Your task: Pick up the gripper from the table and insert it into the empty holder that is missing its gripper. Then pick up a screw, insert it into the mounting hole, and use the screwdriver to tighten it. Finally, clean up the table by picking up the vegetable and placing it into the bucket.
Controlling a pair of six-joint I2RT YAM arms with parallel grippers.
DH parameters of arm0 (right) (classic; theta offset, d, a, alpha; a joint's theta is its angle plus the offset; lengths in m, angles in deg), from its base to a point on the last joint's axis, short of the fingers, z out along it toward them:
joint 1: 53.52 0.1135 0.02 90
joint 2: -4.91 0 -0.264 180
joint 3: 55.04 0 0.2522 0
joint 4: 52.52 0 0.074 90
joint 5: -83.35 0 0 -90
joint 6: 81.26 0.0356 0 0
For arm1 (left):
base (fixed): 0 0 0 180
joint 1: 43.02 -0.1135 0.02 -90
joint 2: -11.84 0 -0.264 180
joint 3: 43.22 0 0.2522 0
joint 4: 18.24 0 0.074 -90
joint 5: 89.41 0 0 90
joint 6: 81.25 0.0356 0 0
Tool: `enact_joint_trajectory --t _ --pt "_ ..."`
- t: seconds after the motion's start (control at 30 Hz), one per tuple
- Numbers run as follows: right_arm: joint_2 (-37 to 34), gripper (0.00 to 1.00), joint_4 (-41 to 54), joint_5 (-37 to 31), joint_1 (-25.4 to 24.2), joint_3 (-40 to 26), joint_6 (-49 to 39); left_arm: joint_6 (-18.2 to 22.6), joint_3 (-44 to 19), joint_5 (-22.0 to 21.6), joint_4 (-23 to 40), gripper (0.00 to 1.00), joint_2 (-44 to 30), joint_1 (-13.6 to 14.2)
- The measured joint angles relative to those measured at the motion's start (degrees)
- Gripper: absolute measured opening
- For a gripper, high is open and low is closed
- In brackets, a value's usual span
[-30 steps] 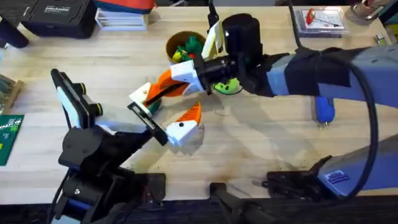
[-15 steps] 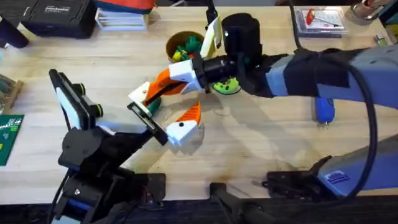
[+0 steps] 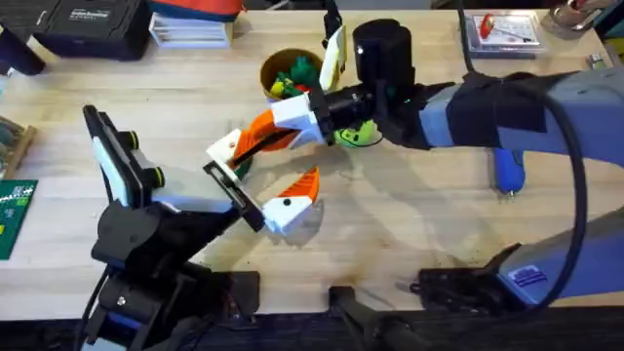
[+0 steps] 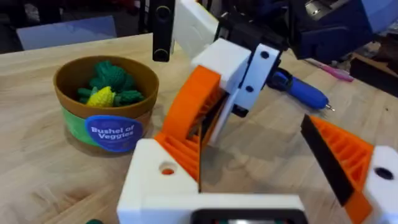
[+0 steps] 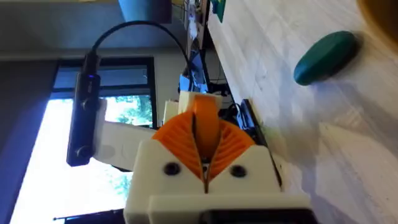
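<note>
Step judged: inserting gripper finger into left gripper's empty holder. Vegetable (image 5: 326,56) lies on table (image 3: 409,224), left of bucket (image 3: 283,64). Right gripper (image 3: 226,149) near it, jaws closed, holding left gripper's finger. Left gripper (image 3: 292,198) jaws apart, empty. Next: keep holding finger in place at left gripper's holder.

The bucket (image 3: 291,70) stands near the tabletop's (image 3: 409,234) far edge; the screwdriver (image 3: 509,172) lies toward its right edge.
</note>
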Motion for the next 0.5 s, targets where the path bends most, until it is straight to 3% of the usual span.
enact_joint_trajectory --t 0.5 --pt "0.0 0.007 0.5 -0.3 0.0 0.0 -1.2 0.1 0.0 0.5 0.0 0.987 0.0 0.0"
